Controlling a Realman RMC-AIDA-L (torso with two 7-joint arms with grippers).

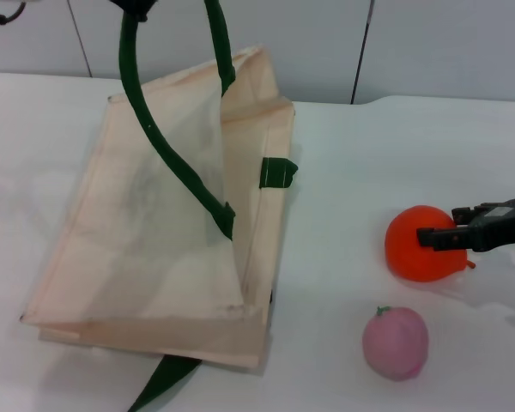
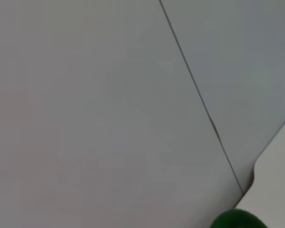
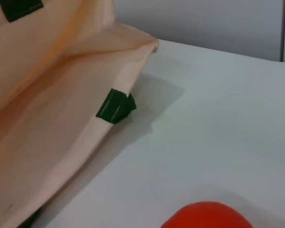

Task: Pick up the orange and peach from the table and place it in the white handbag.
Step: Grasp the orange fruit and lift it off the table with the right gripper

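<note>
Orange under right gripper, nothing bagged yet

Orange (image 1: pixel 421 243) on table (image 1: pixel 369 154), right gripper (image 1: pixel 433 238) at it, grip closure unclear. Peach (image 1: pixel 396 342) just beside, untouched. White handbag (image 1: pixel 163 232) well apart, handle (image 1: pixel 159 137) lifted up toward left gripper, out of view. Both fruits left to place.

Head view looks down over table (image 1: pixel 343 172), wide. Right wrist view sits low and close, sharing white handbag (image 3: pixel 61 118) and orange (image 3: pixel 206 216). Left wrist view faces wall panels (image 2: pixel 109 104).
</note>
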